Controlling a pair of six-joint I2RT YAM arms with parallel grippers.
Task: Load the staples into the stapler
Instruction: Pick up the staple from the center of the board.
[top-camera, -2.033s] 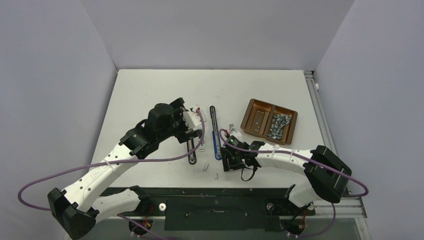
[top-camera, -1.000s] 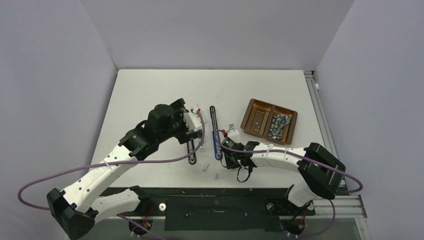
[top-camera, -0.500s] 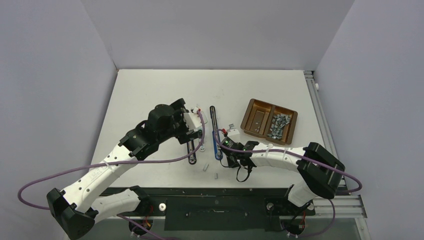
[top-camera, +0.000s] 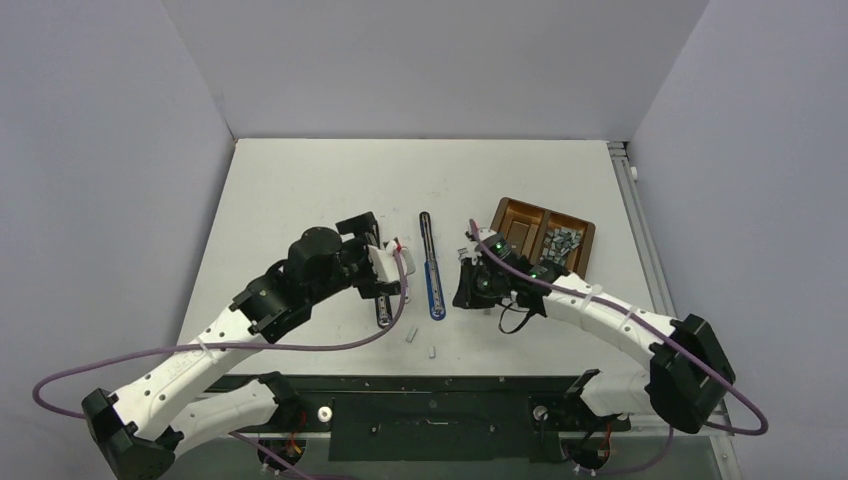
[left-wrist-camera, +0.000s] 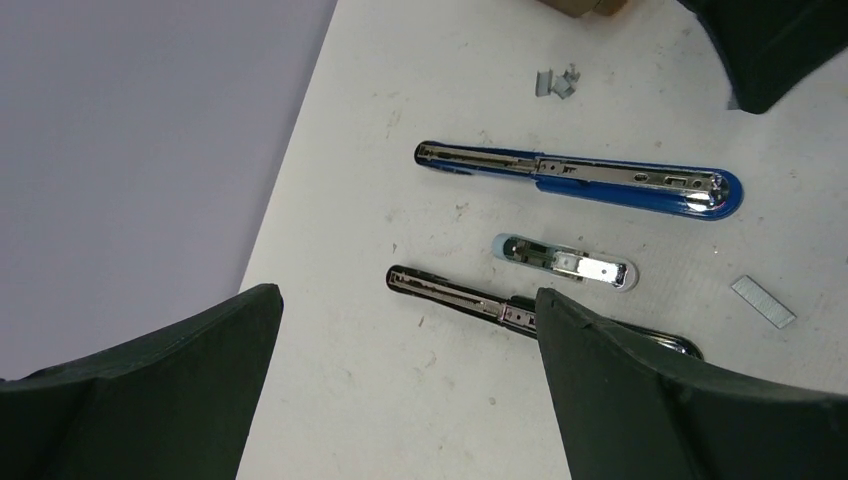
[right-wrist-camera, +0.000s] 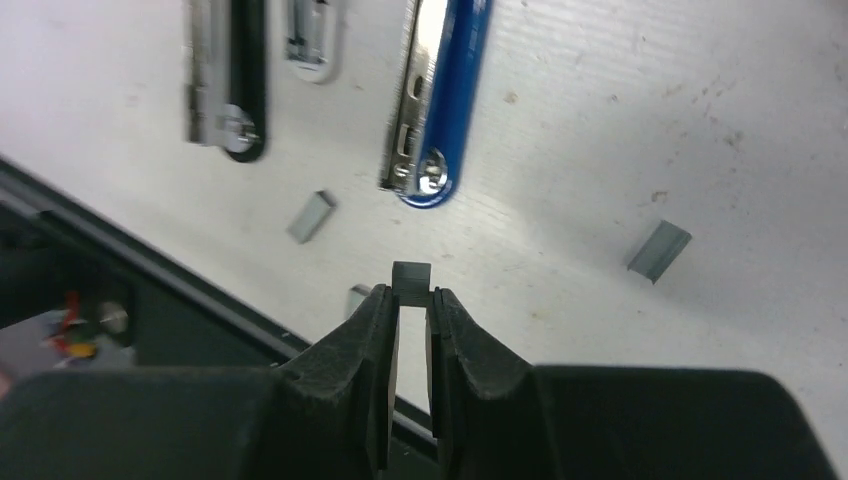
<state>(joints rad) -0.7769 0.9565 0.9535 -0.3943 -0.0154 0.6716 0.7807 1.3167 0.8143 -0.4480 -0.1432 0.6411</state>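
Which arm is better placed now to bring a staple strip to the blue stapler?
Right. The right gripper is shut on a staple strip, near the blue stapler. The left gripper is open and empty, above the black stapler.

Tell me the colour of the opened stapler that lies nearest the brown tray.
The stapler is blue, with shiny silver metal along its top. The left wrist view shows it best.

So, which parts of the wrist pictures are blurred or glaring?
Left wrist: the left gripper is dark and soft, the blue stapler sharp with bright glints. Right wrist: the staple strip in the right gripper is clear, the table behind softer.
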